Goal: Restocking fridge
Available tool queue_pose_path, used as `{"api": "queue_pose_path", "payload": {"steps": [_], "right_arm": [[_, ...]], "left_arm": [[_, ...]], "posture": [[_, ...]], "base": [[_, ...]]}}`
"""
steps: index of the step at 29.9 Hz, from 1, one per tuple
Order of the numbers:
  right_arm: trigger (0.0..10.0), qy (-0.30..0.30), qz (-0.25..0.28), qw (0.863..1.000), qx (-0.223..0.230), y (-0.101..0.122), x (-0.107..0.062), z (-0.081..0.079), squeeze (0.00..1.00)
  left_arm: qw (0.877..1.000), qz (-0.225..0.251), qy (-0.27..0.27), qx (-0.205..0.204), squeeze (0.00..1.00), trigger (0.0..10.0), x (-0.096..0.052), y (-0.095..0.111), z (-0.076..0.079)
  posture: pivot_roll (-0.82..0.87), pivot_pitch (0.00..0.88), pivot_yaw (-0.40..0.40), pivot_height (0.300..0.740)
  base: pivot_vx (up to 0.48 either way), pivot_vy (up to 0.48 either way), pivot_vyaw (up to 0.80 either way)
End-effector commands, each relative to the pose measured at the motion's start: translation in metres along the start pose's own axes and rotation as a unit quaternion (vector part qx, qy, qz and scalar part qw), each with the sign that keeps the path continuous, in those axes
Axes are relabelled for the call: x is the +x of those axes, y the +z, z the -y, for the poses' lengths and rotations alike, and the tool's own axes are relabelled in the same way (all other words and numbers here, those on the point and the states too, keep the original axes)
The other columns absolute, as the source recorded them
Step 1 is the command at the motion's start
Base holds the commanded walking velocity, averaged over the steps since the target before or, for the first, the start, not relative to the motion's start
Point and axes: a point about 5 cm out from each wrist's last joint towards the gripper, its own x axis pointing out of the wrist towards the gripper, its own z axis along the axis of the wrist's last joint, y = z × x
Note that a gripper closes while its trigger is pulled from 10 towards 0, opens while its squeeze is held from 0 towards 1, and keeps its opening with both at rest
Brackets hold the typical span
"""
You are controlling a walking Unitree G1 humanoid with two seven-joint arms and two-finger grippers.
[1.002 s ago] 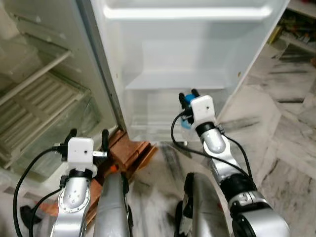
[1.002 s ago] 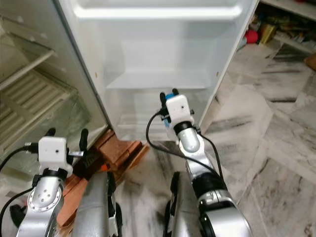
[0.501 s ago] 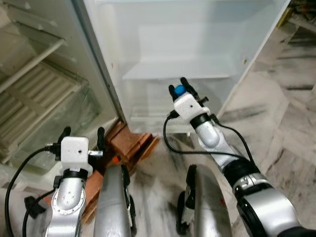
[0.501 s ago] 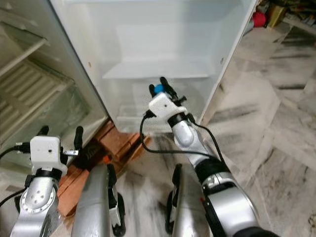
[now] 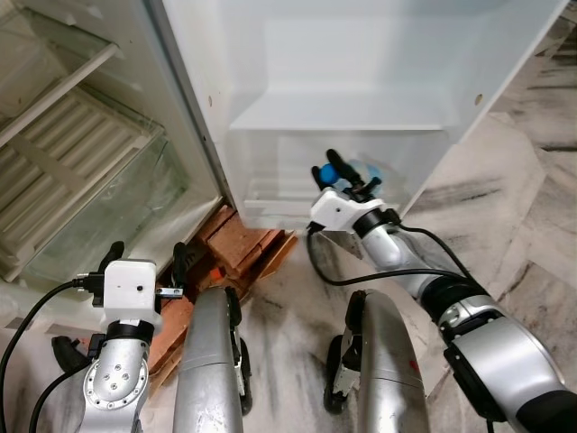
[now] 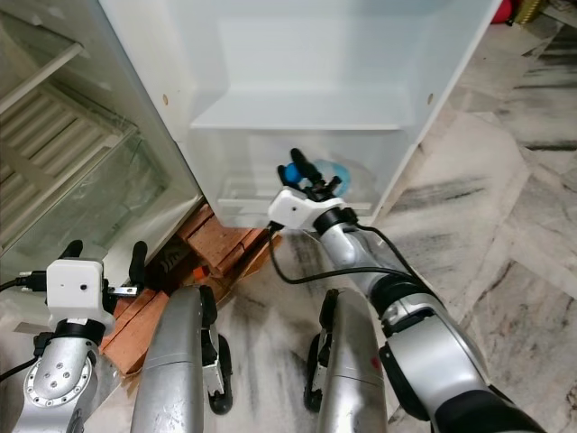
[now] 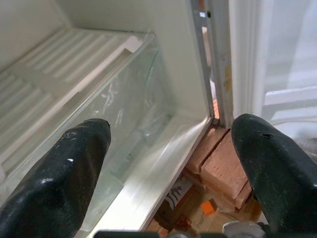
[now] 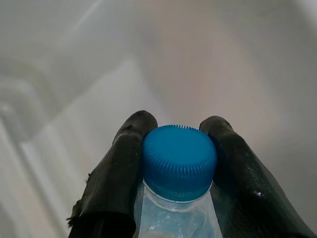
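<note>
A clear water bottle [image 6: 339, 171] with a blue cap [image 8: 179, 161] is tilted at the front of the lowest door shelf [image 5: 270, 171] of the open fridge door. My right gripper [image 5: 326, 166] is shut on the bottle's neck just under the cap, one black finger [image 8: 126, 158] on each side. The bottle's body shows in front of the shelf's translucent front wall. My left gripper [image 5: 147, 254] is held low and open with nothing between its fingers [image 7: 64, 168], facing the fridge's bottom compartment.
The fridge body stands on red bricks [image 5: 243, 248] by the door hinge. A glass crisper drawer [image 7: 133, 124] and ribbed shelf [image 5: 63, 171] lie at left. Grey-veined marble floor [image 5: 514, 207] spreads to the right of the door.
The camera has tipped down and nearer the door. My right gripper has carried the bottle forward and down to the lowest door shelf, tilting it. The left gripper stays open.
</note>
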Motion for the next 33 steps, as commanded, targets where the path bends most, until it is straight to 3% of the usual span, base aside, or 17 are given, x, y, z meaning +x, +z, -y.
{"api": "queue_pose_path", "payload": {"steps": [1, 3, 7, 11, 13, 16, 19, 24, 25, 26, 27, 28, 33], "right_arm": [[10.0, -0.009, -0.059, 0.998, 0.015, -0.019, -0.009, 0.004, 0.00], [10.0, -0.015, -0.073, 0.997, 0.018, -0.023, -0.010, 0.006, 0.00], [10.0, -0.065, -0.158, 0.981, 0.093, -0.047, -0.017, 0.023, 0.00], [10.0, -0.076, -0.174, 0.976, 0.107, -0.051, -0.018, 0.027, 0.00], [10.0, -0.102, -0.214, 0.961, 0.140, -0.062, -0.023, 0.034, 0.00], [10.0, -0.159, -0.267, 0.938, 0.154, -0.078, -0.034, 0.048, 0.00], [10.0, -0.170, -0.272, 0.933, 0.161, -0.080, -0.035, 0.052, 0.00], [10.0, -0.192, -0.303, 0.913, 0.195, -0.087, -0.040, 0.054, 0.00], [10.0, -0.195, -0.309, 0.908, 0.206, -0.088, -0.040, 0.053, 0.30], [10.0, -0.197, -0.311, 0.903, 0.221, -0.088, -0.041, 0.052, 0.36], [10.0, -0.197, -0.311, 0.902, 0.223, -0.088, -0.041, 0.052, 0.36], [10.0, -0.198, -0.313, 0.903, 0.217, -0.088, -0.041, 0.052, 1.00], [10.0, -0.202, -0.311, 0.908, 0.195, -0.087, -0.040, 0.055, 1.00]], "left_arm": [[1.000, -0.008, -0.002, 0.007, 0.00, 10.0, -0.004, -0.001, -0.001], [1.000, -0.008, -0.002, 0.007, 0.00, 10.0, -0.003, -0.001, -0.001], [1.000, -0.010, -0.005, 0.007, 0.00, 10.0, 0.000, -0.001, 0.000], [1.000, -0.010, -0.005, 0.007, 0.00, 10.0, 0.001, -0.001, 0.000], [1.000, -0.011, -0.004, 0.008, 0.00, 10.0, 0.003, -0.001, 0.001], [1.000, -0.010, -0.005, 0.006, 0.00, 10.0, 0.004, 0.001, 0.003], [1.000, -0.011, -0.006, 0.006, 0.00, 10.0, 0.004, 0.001, 0.003], [1.000, -0.012, -0.012, 0.008, 0.00, 10.0, 0.008, 0.000, 0.005], [1.000, -0.011, -0.012, 0.008, 0.00, 10.0, 0.010, 0.000, 0.005], [1.000, -0.009, -0.012, 0.007, 0.00, 10.0, 0.012, 0.001, 0.006], [1.000, -0.009, -0.013, 0.007, 0.00, 10.0, 0.013, 0.001, 0.006], [1.000, -0.009, -0.013, 0.008, 0.00, 10.0, 0.014, 0.001, 0.006], [1.000, -0.008, -0.015, 0.008, 0.00, 10.0, 0.016, 0.000, 0.007]], "posture": [[0.31, 0.328, 0.044, 0.567], [0.31, 0.328, 0.044, 0.567], [0.30, 0.319, 0.047, 0.567], [0.30, 0.318, 0.046, 0.567], [0.30, 0.310, 0.046, 0.567], [0.30, 0.302, 0.046, 0.567], [0.30, 0.298, 0.047, 0.567], [0.29, 0.284, 0.047, 0.567], [0.29, 0.279, 0.048, 0.567], [0.29, 0.275, 0.048, 0.567], [0.29, 0.275, 0.048, 0.567], [0.28, 0.266, 0.049, 0.567], [0.28, 0.250, 0.047, 0.567]], "base": [[0.000, 0.000, 0.00], [0.000, 0.000, 0.00], [0.000, 0.000, 0.00], [0.000, 0.000, 0.00], [0.000, 0.000, 0.00], [0.000, 0.000, 0.00], [0.000, 0.000, 0.00], [0.000, 0.000, 0.00], [0.000, 0.000, 0.00], [0.000, 0.000, 0.00], [0.000, 0.000, 0.00], [0.000, 0.000, 0.00], [0.000, 0.000, 0.00]]}}
